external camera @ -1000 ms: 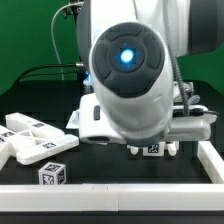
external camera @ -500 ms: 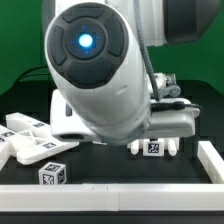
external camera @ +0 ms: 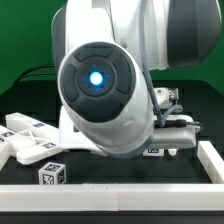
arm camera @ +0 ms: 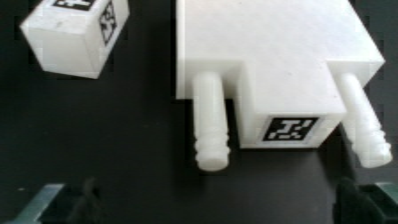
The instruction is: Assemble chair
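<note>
Swung lower and a touch toward the exterior view's right over the last half second, going by the arm [external camera: 110,95] and its glossy round joint cap with the glowing blue light; no shift to report in the tagged piece beneath it. Hides most of the scene's middle behind smooth white shell. Seen from the wrist: gripper [arm camera: 206,203] spread wide, dark fingertips [arm camera: 50,205] far apart with nothing between them. Just ahead of those tips, lying flat on the matte black table [arm camera: 125,140], the chair's pegged panel [arm camera: 267,50]: chunky white plastic, faintly grainy, a broad slab with squared edges, a shorter tab carrying a square black-and-white tag [arm camera: 294,128], and two cylindrical pegs [arm camera: 210,125] flanking that tab, parallel and blunt-ended. Near the slab but apart from it, a small block [arm camera: 71,35], boxy, turned at an angle to the slab, tagged on two faces. From outside, only the tab and one peg end peeking out under the arm. Well apart, toward the exterior view's left, a loose heap of flat pieces [external camera: 25,138], angular, overlapping, tags up, and beside them a cube [external camera: 52,175] standing alone with a tag toward the camera. Cube and small block are not one and the same. Bordering the black surface, a raised white rim [external camera: 212,160].
</note>
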You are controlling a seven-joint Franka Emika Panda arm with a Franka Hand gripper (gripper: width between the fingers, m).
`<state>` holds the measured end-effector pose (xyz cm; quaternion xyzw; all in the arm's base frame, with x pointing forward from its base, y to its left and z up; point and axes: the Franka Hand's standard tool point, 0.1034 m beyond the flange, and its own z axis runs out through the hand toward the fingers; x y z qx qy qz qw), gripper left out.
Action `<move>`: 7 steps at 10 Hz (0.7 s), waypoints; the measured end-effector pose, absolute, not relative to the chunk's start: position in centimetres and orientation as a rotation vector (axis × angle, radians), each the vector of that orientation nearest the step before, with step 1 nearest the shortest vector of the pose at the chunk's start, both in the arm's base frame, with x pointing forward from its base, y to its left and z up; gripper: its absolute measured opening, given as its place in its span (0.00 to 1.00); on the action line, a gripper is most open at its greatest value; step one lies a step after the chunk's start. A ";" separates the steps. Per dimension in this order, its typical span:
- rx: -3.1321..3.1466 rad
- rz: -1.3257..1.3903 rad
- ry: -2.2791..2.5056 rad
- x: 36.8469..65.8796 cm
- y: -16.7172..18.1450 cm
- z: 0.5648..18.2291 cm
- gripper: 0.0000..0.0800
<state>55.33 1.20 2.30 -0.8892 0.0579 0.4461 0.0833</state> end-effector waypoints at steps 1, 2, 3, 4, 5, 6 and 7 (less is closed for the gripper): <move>-2.647 1.348 0.171 54.9 1.3 1.9 0.81; -2.639 1.367 0.167 54.5 1.5 1.6 0.81; -2.635 1.372 0.163 54.4 1.5 1.9 0.81; -2.635 1.371 0.158 54.4 1.5 1.8 0.81; -2.634 1.371 0.155 54.4 1.6 1.8 0.81; -2.633 1.373 0.154 54.4 1.6 1.7 0.81; -2.636 1.374 0.156 54.2 1.6 1.4 0.81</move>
